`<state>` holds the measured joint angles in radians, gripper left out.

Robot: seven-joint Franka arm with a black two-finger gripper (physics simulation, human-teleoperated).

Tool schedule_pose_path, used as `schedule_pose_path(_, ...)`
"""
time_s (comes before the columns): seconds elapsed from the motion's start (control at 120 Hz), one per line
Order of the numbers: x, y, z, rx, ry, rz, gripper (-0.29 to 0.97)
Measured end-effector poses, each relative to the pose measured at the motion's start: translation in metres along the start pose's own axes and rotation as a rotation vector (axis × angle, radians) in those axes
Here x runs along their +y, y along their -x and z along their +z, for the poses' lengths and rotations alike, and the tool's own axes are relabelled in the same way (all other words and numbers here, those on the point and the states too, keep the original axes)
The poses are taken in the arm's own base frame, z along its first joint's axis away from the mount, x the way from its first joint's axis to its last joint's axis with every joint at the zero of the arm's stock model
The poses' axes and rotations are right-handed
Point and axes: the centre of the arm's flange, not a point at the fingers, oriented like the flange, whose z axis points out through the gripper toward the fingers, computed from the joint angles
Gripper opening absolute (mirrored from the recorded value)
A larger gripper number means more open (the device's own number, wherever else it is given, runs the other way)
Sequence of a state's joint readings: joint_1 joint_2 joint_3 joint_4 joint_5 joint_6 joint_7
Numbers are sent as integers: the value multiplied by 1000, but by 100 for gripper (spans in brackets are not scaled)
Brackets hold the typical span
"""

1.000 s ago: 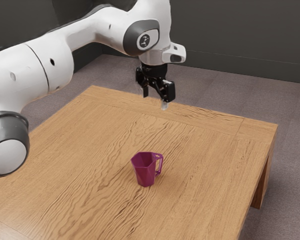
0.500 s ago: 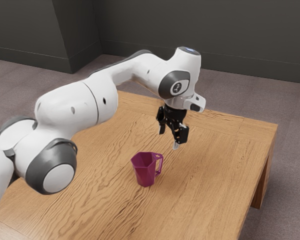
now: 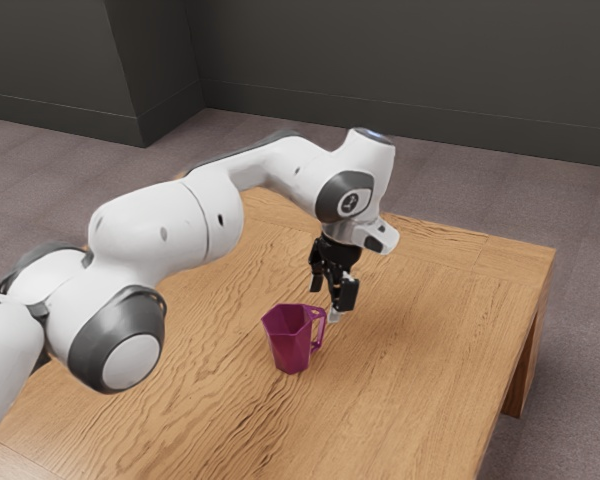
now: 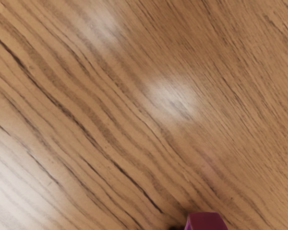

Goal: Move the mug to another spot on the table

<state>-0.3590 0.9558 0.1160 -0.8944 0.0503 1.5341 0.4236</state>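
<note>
Exterior view: one mug (image 3: 292,340) upright on one table (image 3: 430,330), one arm (image 3: 180,230).

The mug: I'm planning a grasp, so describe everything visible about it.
The mug is magenta, faceted, tapering toward its base, plastic-looking, with a loop handle facing the exterior view's right. It stands upright on the wooden table. The gripper hangs just above the handle; contact cannot be told.

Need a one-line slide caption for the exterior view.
Franka gripper hovers close by the handle of an upright purple mug on a wooden table.
</note>
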Motion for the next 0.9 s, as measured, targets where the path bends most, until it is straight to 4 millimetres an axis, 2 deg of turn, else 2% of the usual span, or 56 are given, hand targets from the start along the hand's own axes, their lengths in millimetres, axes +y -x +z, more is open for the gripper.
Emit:
schedule_pose_path(0.292, -1, -10, 37, -42, 18, 82, 68)
schedule_pose_path(0.9, 16, -10, 45, -88, 69, 161, 68)
